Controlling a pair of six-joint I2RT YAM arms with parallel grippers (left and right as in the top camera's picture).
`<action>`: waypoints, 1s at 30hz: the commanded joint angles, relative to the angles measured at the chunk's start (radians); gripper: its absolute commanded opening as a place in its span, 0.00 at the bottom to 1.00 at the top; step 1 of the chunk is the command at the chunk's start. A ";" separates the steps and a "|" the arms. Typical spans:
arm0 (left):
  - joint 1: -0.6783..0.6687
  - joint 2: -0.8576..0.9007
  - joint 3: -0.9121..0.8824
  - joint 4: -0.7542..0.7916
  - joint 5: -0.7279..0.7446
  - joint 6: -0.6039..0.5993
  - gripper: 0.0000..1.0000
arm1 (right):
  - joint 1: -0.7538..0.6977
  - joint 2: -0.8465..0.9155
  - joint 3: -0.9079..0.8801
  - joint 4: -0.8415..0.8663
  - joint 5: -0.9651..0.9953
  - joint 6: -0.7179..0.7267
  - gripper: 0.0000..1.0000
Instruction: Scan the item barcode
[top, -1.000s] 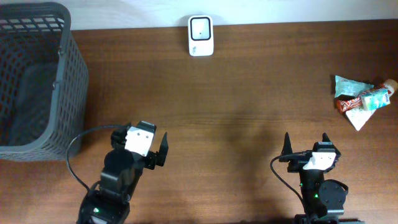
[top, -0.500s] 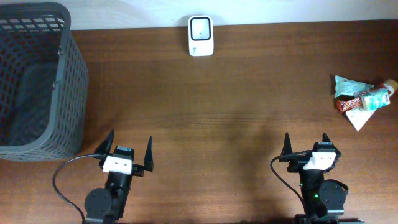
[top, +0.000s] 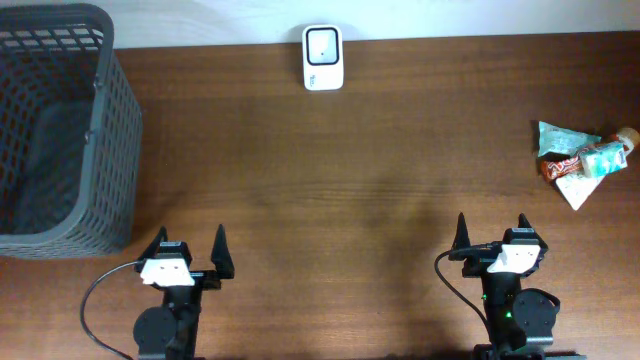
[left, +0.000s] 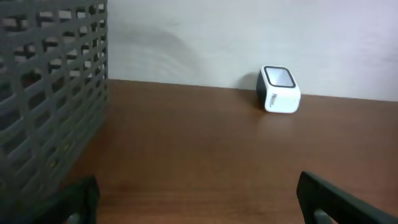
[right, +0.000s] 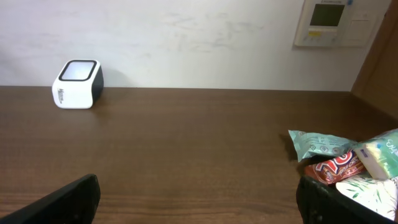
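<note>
A pile of snack packets lies at the table's right edge: teal pouches, a red bar and a white wrapper; the right wrist view shows the pile at right. No barcode is visible. The white scanner stands at the back middle, also seen as a small white box in both wrist views. My left gripper sits open at the front left, nothing between its fingers. My right gripper is open at the front right, well short of the packets.
A dark grey mesh basket fills the back left corner, its wall close on the left gripper's left. A wall panel hangs behind the table's right end.
The left arm has swung left and pulled back toward the front edge, straightening to face the back wall. The right arm has stayed still.
</note>
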 joint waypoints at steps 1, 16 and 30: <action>0.006 -0.009 -0.005 -0.005 -0.010 0.018 0.99 | -0.006 -0.006 -0.007 -0.005 0.002 -0.006 0.99; 0.046 -0.009 -0.005 -0.009 0.002 0.056 0.99 | -0.006 -0.006 -0.007 -0.005 0.002 -0.006 0.99; 0.065 -0.009 -0.005 -0.009 0.005 0.076 0.99 | -0.006 -0.006 -0.007 -0.005 0.002 -0.006 0.99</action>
